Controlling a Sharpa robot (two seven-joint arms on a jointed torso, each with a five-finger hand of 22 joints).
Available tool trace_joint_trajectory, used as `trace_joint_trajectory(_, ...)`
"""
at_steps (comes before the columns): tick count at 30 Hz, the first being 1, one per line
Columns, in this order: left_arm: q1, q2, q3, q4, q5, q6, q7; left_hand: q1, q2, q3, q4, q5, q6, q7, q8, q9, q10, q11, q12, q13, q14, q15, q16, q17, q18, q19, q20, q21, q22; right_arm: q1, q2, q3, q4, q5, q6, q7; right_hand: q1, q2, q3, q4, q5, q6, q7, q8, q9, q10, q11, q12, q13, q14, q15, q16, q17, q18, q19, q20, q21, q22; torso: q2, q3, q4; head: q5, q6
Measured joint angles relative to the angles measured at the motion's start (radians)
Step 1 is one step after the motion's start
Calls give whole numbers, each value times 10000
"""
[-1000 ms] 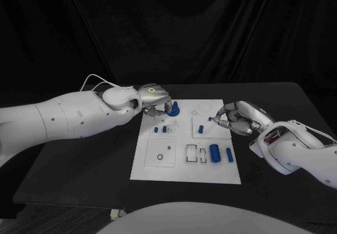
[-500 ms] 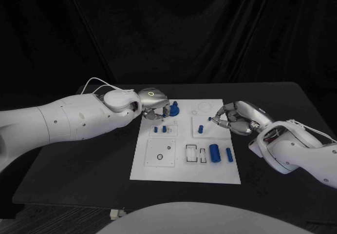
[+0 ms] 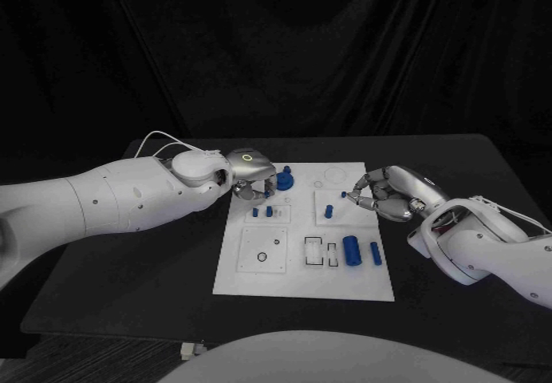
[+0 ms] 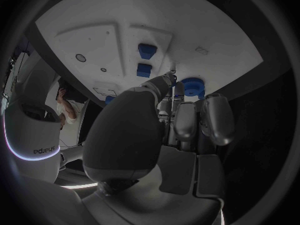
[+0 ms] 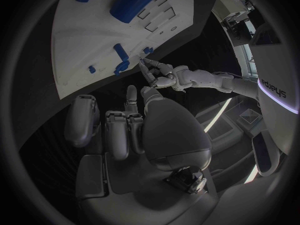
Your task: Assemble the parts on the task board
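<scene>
At the far left corner of the task board (image 3: pixel 305 283), the left hand (image 3: pixel 252 168) is seen lowered beside a round blue part (image 3: pixel 285 179) that stands upright near the board's far edge. In the left wrist view the fingers (image 4: pixel 185 120) are curled downward, their tips gathered close beside the same round part (image 4: pixel 192 87); whether it is actually gripped cannot be told, since the contact is hidden by the fingers themselves. Two small blue pegs (image 3: pixel 262 212) are seen standing side by side in a square recess just nearer than the left hand, apart from it.

At the board's right edge, the right hand (image 3: pixel 389 191) is held high above the board, fingers bent inward with the fingertips (image 3: pixel 349 194) drawn together and directed toward the board. A tiny blue speck is seen at the tips, too small to be identified, so it cannot be told whether anything is held. A single blue peg (image 3: pixel 329 211) is seen standing in the recess well below those fingertips, not touched by them.

Toward the near right portion of the board, a thick blue cylinder (image 3: pixel 352 250) is seen lying beside a thinner blue rod (image 3: pixel 376 253), both well apart from either hand. A small dark ring (image 3: pixel 262 257) is noted on the square plate at the near left.
</scene>
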Motion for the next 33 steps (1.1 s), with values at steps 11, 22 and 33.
trace_joint_trajectory(11,-54,24,4,-74,10,130,-20,0,0,0,0,0,-1,1,0,-6,3,1,0,0,-3,0,-2,-105,1,0,0,-89,0,-1,-7,1,4,0,17,-9,0,0,0,0,0,0,0,0,0,0,0,0,0,0,0,0,0,0,0,0,0,0,1,1,3,-19,0)
trace_joint_trajectory(22,-122,93,25,-214,30,251,-65,0,0,1,0,2,-2,1,-172,-11,-1,1,-2,0,-94,17,-127,-310,1,-7,4,-232,0,-3,7,2,4,-1,39,-26,0,0,0,0,0,0,0,0,0,0,0,0,0,0,0,0,0,0,0,0,0,0,1,2,3,-11,0)
trace_joint_trajectory(33,-211,169,40,-329,63,277,-132,0,1,2,-1,9,-5,1,-195,-122,17,20,-171,3,-164,17,-239,-401,2,-57,53,-234,0,-7,32,1,5,16,70,-41,0,0,0,0,0,0,0,0,0,0,0,0,0,0,0,0,0,0,-1,0,0,0,2,2,5,-9,0)
